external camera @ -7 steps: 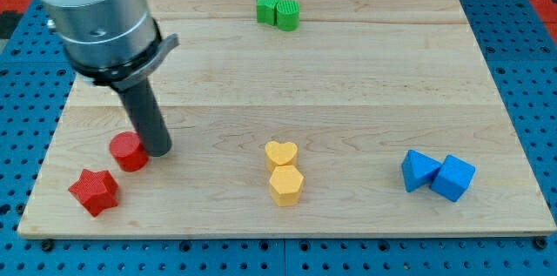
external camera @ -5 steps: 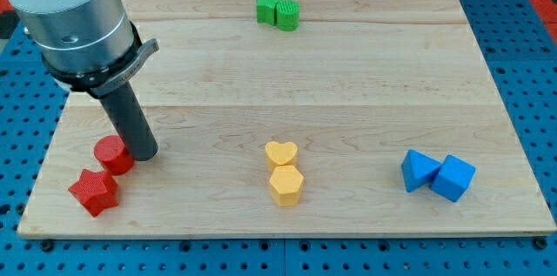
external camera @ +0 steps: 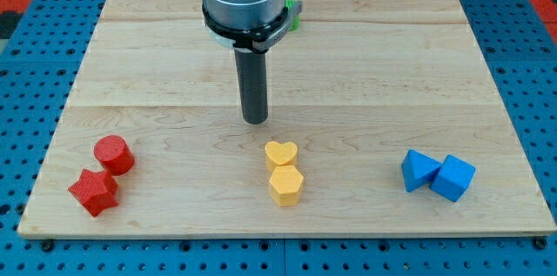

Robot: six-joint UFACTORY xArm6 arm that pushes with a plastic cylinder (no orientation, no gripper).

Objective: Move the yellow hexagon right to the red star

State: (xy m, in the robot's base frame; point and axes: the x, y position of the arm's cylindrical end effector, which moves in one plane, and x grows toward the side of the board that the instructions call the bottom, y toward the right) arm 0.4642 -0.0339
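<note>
The yellow hexagon (external camera: 285, 186) lies near the view's bottom, at the middle of the board, touching a yellow heart (external camera: 281, 153) just above it. The red star (external camera: 93, 191) sits at the bottom left, with a red cylinder (external camera: 114, 154) touching its upper right. My tip (external camera: 255, 120) rests on the board above and slightly left of the yellow heart, apart from it, and far to the right of the red blocks.
Two blue blocks (external camera: 438, 174) sit together at the bottom right. Green blocks (external camera: 294, 15) at the view's top are mostly hidden behind the arm's body. The wooden board (external camera: 392, 76) lies on a blue pegboard surface.
My tip has left the red cylinder's right side and moved right and up to above the yellow heart. The red cylinder stays against the red star.
</note>
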